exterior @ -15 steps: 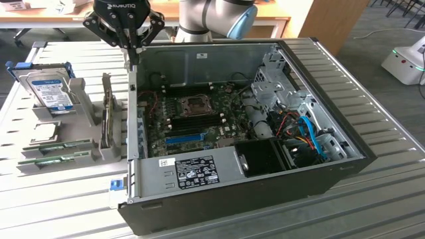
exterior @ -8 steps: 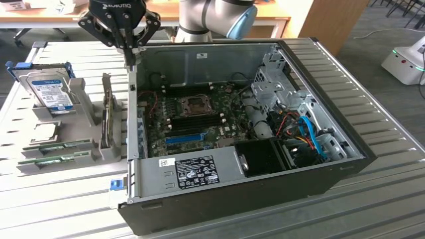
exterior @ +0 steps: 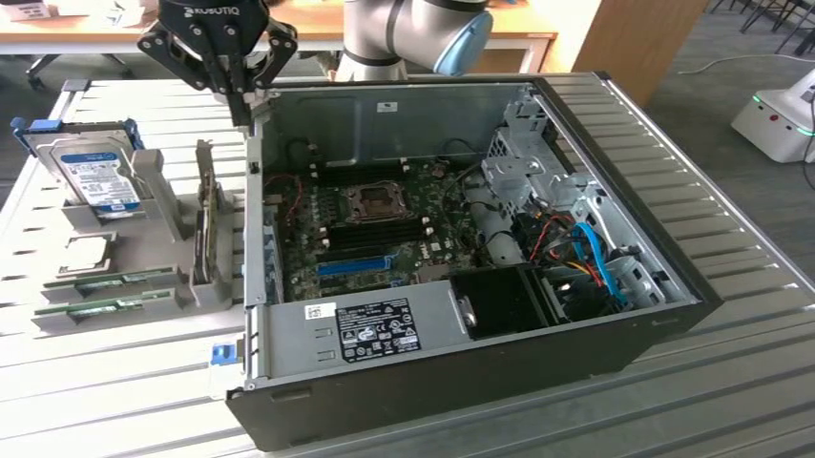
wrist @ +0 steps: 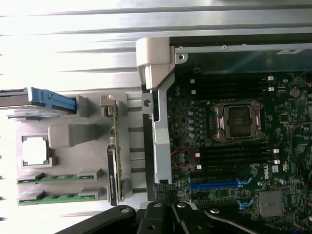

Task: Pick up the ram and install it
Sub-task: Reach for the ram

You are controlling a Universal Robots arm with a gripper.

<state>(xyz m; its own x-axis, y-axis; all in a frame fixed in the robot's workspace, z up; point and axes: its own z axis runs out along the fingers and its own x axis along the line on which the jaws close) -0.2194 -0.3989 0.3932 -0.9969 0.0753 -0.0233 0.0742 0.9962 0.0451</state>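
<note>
- Exterior view: my gripper hangs over the open computer case, above its side wall at a back corner, fingers pressed shut tip to tip.
- The first ram stick and second ram stick lie flat, side by side, in the gray holder on the exterior view's left, well apart from me.
- The upright expansion card and the hard drive stand in that holder too.
- Wrist view: my gripper is closed over the case wall.
- The first ram stick and second ram stick sit beyond the expansion card; the blue slot lies across the wall.
</note>
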